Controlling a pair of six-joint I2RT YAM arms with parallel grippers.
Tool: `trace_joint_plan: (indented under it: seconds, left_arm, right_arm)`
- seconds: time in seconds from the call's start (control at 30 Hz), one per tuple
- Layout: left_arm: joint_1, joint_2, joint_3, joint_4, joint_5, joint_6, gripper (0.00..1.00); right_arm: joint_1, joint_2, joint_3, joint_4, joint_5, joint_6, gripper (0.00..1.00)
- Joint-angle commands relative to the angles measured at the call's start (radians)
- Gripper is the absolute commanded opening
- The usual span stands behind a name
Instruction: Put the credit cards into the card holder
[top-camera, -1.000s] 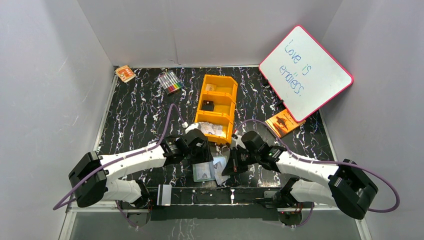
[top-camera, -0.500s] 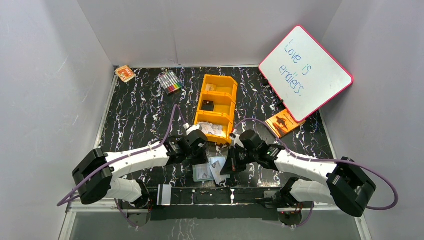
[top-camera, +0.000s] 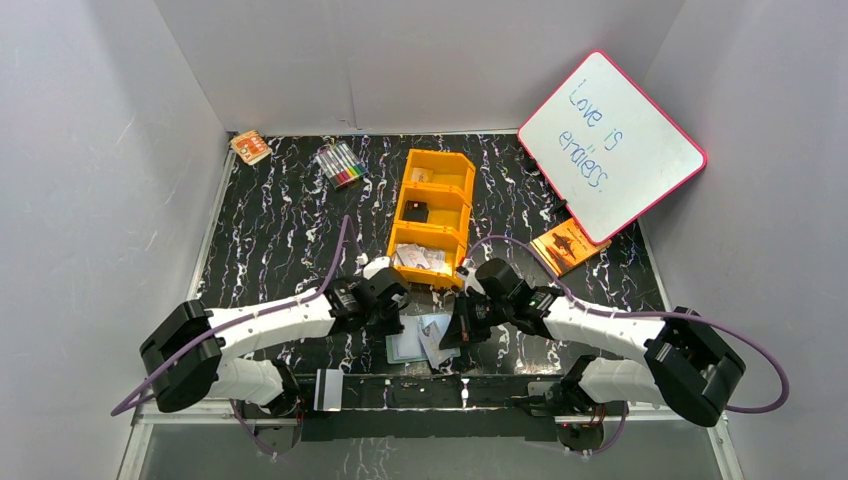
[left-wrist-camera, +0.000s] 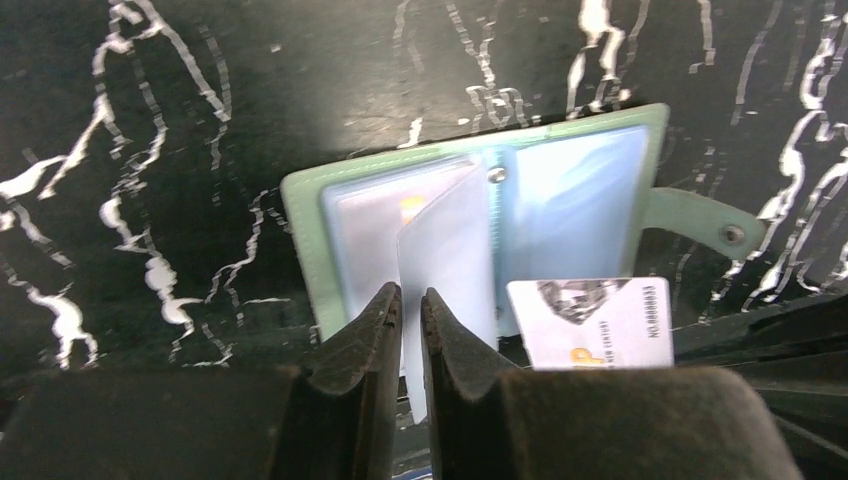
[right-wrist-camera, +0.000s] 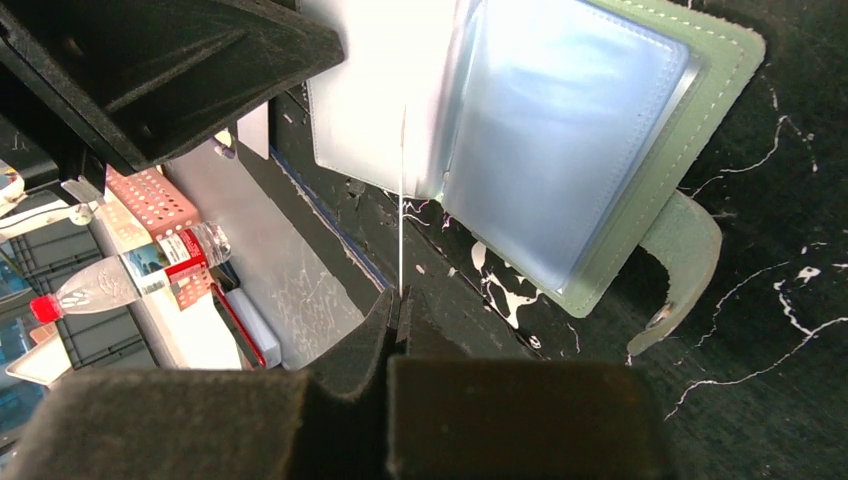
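Insertion step: left gripper pinching clear pocket of card holder. Right gripper clenching credit card at holder's 5 o'clock, left wrist view. Next: aligning card edge with pocket mouth.

One green card holder on the one desk. One pale card just beside it. More cards in a little pile in the tray, too jumbled to count. One orange tray with three parts. One small black thing in the middle part. One whiteboard. One pack of pens, pens too small to count. One little orange box. One orange booklet. Two robot arms: one left arm, one right arm. Two left fingers, two right fingers.
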Motion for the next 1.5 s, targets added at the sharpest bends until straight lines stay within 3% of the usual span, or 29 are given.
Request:
trace_joint_plan:
  seconds: [0.0,0.47,0.8,1.47]
  left_arm:
    - [-0.006,-0.064,-0.031,-0.072,-0.066,-0.024,0.13]
    - [-0.005,-0.125,-0.101,-0.117,-0.111,-0.081,0.23]
    - [-0.005,-0.113,-0.118,-0.118,-0.107,-0.085,0.23]
    - [-0.005,-0.088,-0.126,-0.093,-0.086,-0.087,0.18]
  right_arm:
    - [0.006,0.022,0.042,0.063,0.009,-0.014,0.0]
    - [0.006,0.108,0.053,0.133,0.028,0.022,0.0]
    - [0.003,0.058,0.034,0.117,0.113,0.042,0.0]
    - [-0.002,0.127,0.029,0.138,0.045,0.032,0.0]
